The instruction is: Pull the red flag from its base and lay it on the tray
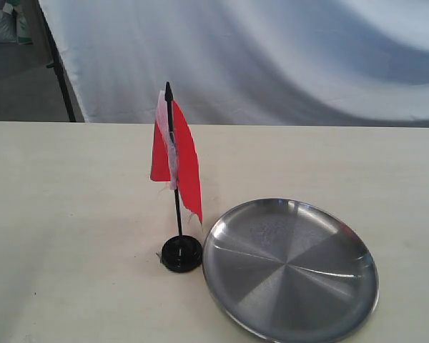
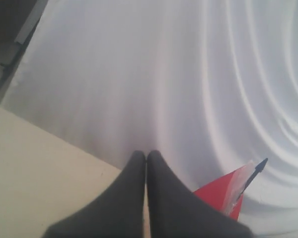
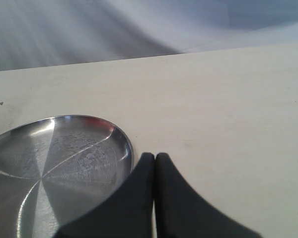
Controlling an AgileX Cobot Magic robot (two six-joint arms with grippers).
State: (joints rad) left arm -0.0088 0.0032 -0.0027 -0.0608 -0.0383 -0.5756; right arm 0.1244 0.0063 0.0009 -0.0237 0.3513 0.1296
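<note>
The left gripper (image 2: 146, 154) has its jaws pressed together with nothing between them, and so does the right gripper (image 3: 154, 156). Neither has hold of anything.

The right fingertips sit just beside the rim of the tray (image 3: 59, 163), over bare table (image 1: 71, 214). Beside the left fingers only the top of the red flag (image 2: 221, 193) shows, its pointed stick tip clear of them.

In the exterior view the red flag (image 1: 182, 157) stands upright in the base (image 1: 181, 253), which nearly touches the tray (image 1: 293, 271) on its side away from the right gripper.

The base is small and light-looking, so a pull on the stick with nothing pinning the base would likely lift both together. It could also tip the flag onto the tray with the base attached. A pinch on loose cloth rather than stick would probably slip. Closed jaws nudging the stick could topple it.

Neither arm appears in the exterior view. The left gripper seems held high, about level with the flag's top and aimed at the white backdrop (image 1: 272, 57). The right gripper lies low, pointing across the table past the tray.
</note>
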